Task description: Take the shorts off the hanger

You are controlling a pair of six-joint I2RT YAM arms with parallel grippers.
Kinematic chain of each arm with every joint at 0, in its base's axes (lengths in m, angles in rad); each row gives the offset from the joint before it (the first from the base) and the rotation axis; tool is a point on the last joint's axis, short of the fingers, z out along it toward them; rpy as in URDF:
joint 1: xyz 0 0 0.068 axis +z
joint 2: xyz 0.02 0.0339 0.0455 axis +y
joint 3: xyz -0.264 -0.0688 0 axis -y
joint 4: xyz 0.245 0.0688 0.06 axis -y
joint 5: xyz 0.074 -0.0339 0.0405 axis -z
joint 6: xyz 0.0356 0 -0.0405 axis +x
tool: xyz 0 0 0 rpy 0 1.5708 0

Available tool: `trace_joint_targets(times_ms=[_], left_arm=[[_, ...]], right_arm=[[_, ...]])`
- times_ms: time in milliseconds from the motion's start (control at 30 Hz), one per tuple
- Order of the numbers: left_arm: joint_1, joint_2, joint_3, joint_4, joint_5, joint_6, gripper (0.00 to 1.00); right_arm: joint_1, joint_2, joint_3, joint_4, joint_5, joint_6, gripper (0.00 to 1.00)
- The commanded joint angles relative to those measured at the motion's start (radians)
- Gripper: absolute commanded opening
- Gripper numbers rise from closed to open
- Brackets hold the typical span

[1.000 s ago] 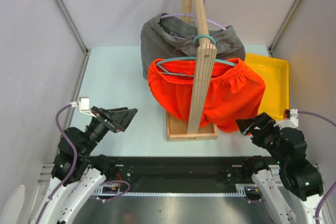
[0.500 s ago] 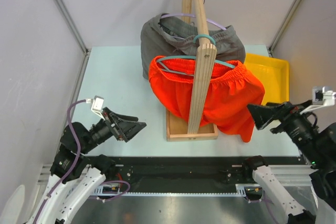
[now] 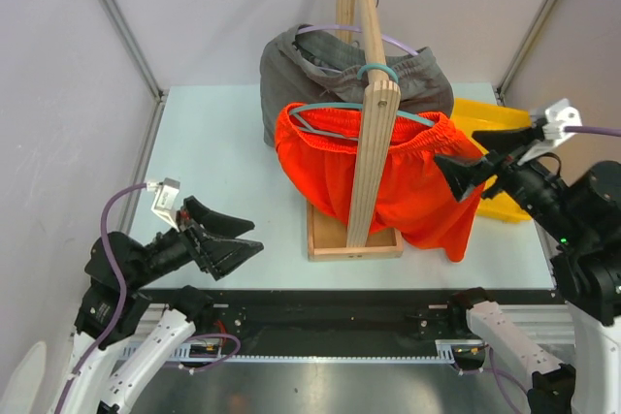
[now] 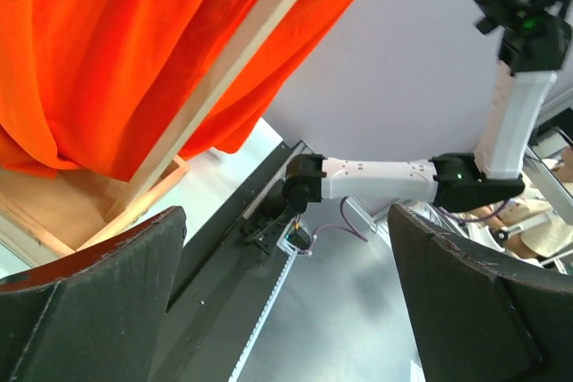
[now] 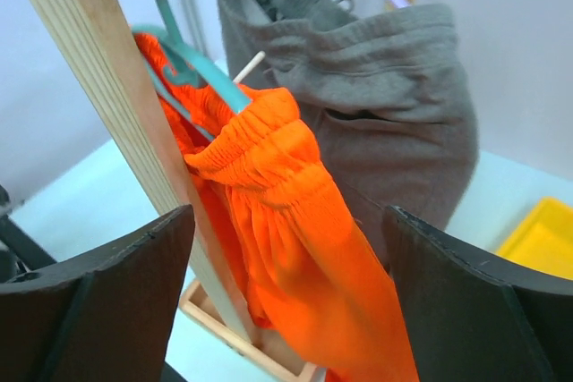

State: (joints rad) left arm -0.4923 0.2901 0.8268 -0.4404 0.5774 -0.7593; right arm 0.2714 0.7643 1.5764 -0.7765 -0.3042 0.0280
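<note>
A pale mint table (image 3: 223, 143) fills a booth closed in by plain grey walls (image 3: 58, 65) with metal posts at the seams. A black base strip (image 3: 340, 309) runs along the table's 6 o'clock edge, where the arms are mounted. Near the table's middle stands a wooden stand (image 3: 374, 143), a slanted bar rising from a shallow box base. The orange shorts (image 3: 417, 181) hang from it on a teal hanger (image 3: 325, 110), their hem drooping over the base. Just behind, toward 12 o'clock, the grey shorts (image 3: 310, 75) hang on a lilac hanger (image 3: 330, 29). A yellow tray (image 3: 509, 123) lies at the 3 o'clock side, partly behind the right arm. The left end effector (image 3: 254, 237) hovers at about 8 o'clock from the stand, well apart from the fabric, with its fingers spread and nothing between them. The right end effector (image 3: 454, 176) sits at the 3 o'clock edge of the orange shorts, fingers likewise spread and empty. Whether it touches the cloth cannot be told. From overhead the two pairs overlap. The right wrist view separates them, showing the gathered orange waistband threaded on the teal hanger and the grey pair's waistband seam behind it. The left wrist view looks across and down, showing the orange hem, the bar meeting its base, and the white link of the right arm (image 4: 385, 176) beyond.
</note>
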Motion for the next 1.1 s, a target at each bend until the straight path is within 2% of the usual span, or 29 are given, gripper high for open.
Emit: trace_joint_targets(times_ms=[0,133,167,333,367,433,467,533,600,667,900,1067], left_arm=[[0.004,-0.009,0.054,-0.024,0.036,-0.011,1.0],[0.004,0.003,0.081,-0.034,0.036,-0.012,1.0],[0.004,0.01,0.083,-0.029,0.047,-0.017,1.0],[0.004,0.027,0.094,-0.014,0.064,-0.041,1.0],[0.004,0.029,0.095,-0.012,0.065,-0.044,1.0],[0.006,0.04,0.1,-0.015,0.07,-0.057,1.0],[0.005,0.043,0.106,-0.014,0.068,-0.058,1.0],[0.004,0.052,0.118,-0.02,0.058,-0.06,1.0],[0.006,0.063,0.135,-0.043,0.047,-0.048,1.0],[0.004,0.092,0.176,-0.067,0.044,-0.044,1.0],[0.005,0.192,0.351,-0.21,-0.005,-0.031,1.0],[0.004,0.193,0.425,-0.228,-0.073,-0.026,1.0]], right_arm=[[0.005,-0.006,-0.1,0.189,-0.147,-0.117,0.86],[0.003,0.035,-0.113,0.236,-0.194,-0.177,0.76],[0.003,0.039,-0.116,0.246,-0.187,-0.183,0.69],[0.003,0.069,-0.127,0.25,-0.219,-0.243,0.52],[0.002,0.075,-0.131,0.247,-0.264,-0.266,0.42],[0.002,0.079,-0.15,0.258,-0.299,-0.283,0.38],[0.002,0.085,-0.15,0.263,-0.317,-0.281,0.31],[0.003,0.09,-0.148,0.276,-0.326,-0.269,0.26],[0.0,0.083,-0.156,0.313,-0.358,-0.263,0.15],[0.0,0.07,-0.179,0.361,-0.34,-0.216,0.0],[-0.008,0.041,-0.225,0.543,-0.25,-0.07,0.0],[-0.026,0.041,-0.239,0.603,-0.185,0.058,0.0]])
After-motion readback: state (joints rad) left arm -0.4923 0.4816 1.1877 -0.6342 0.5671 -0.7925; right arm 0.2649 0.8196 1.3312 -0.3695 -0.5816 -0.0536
